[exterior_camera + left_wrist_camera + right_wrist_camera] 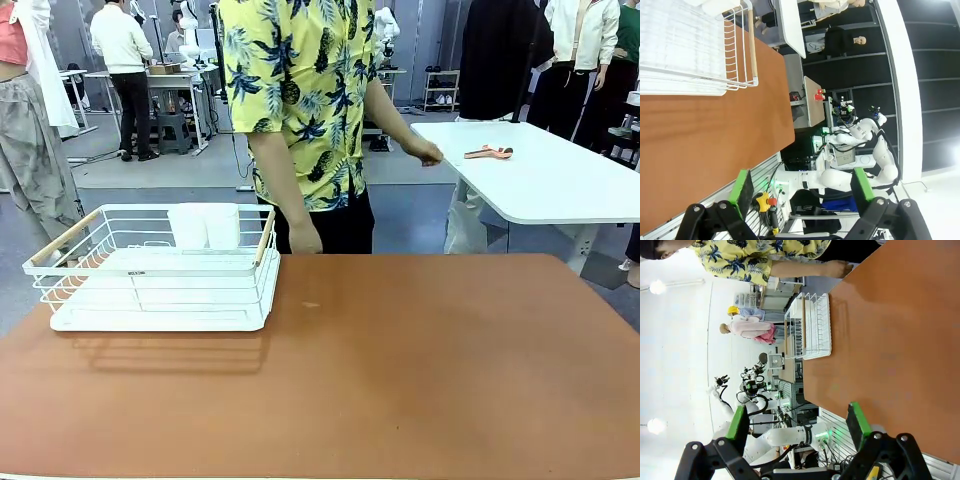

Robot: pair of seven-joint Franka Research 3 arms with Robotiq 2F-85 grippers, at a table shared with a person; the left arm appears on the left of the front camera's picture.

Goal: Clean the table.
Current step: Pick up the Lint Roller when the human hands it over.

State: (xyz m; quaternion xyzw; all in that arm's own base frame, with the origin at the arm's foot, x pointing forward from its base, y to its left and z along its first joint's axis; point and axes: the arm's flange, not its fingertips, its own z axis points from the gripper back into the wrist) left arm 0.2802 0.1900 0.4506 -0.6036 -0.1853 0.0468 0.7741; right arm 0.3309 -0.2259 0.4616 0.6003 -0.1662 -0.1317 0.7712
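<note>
The reddish-brown bench (pixel 420 380) is spanning the foreground, likely stiff and smooth, needing wiping rather than grasping. The left gripper (pixel 803 189) and right gripper (pixel 796 421) are hovering spread, holding nothing.

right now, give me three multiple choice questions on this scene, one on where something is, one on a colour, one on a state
1. Where on the table does the rack stand?
A) the robot's left side
B) the middle
C) the robot's right side

2. What colour is the table top?
A) white
B) reddish brown
C) green

3. How is the robot's right hand?
A) open and empty
B) shut on a cloth
C) shut on a cup

Answers:
1 A, the rack sits at the left of the front view.
2 B, the top looks reddish brown in every view.
3 A, its fingers stand wide apart with nothing between them.
</note>
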